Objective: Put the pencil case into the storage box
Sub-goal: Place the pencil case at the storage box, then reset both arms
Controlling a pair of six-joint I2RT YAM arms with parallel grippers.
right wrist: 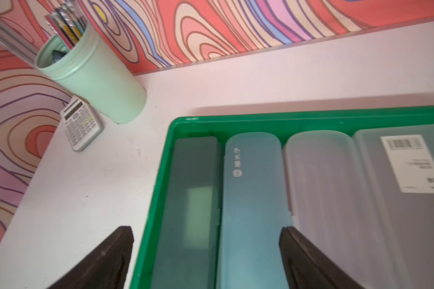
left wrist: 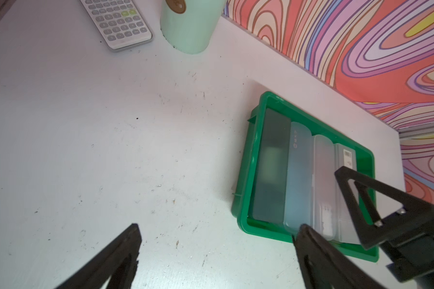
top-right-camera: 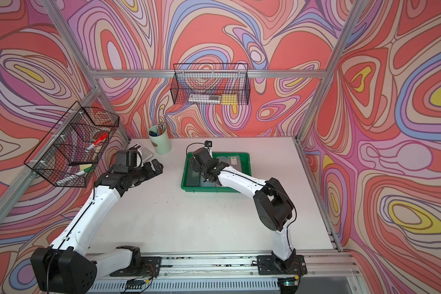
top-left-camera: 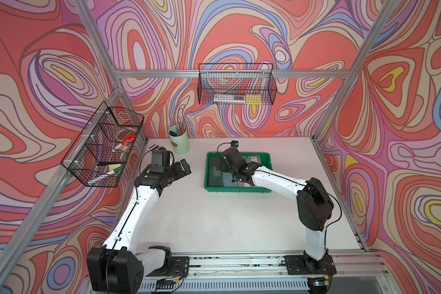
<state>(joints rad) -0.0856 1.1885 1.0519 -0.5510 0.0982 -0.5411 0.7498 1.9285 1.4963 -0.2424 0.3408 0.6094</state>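
The storage box is a shallow green tray at the back middle of the white table. Several pencil cases lie side by side in it: a dark grey one, a teal one, a frosted clear one and a grey one with a barcode label. My right gripper hangs open just above the dark and teal cases and holds nothing. My left gripper is open and empty over bare table, left of the box.
A mint cup of pens and a calculator stand at the back left of the table. Black wire baskets hang on the left wall and the back wall. Aluminium frame posts line the table's edges.
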